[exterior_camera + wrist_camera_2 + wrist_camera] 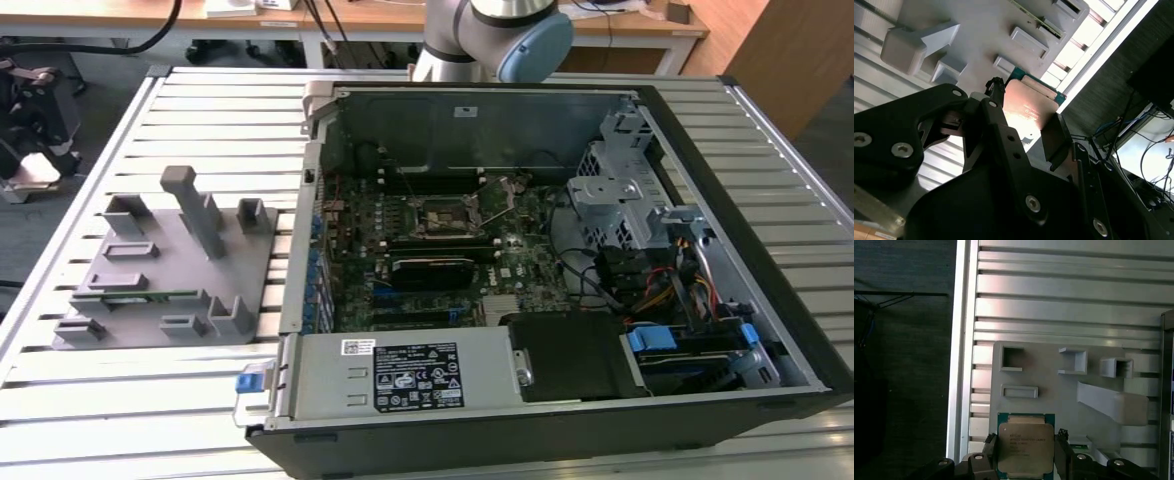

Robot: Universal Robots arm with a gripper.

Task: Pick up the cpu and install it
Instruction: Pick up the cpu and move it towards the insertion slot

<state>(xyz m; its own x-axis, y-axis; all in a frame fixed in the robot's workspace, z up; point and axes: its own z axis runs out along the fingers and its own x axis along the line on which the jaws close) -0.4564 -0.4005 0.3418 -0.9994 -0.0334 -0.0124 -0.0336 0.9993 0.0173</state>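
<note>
Silver-grey lid facing the first wrist view's camera, the square cpu (1025,452) lies flat, pinched at two opposite edges by the gripper (1025,442), over the grey parts tray (1054,395).

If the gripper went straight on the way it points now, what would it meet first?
Probably the flat grey plastic fixture tray on the slatted metal table. The gripper points down at it with the square silver-topped cpu between its fingers, so the chip would touch first. How far off is unclear.
</note>
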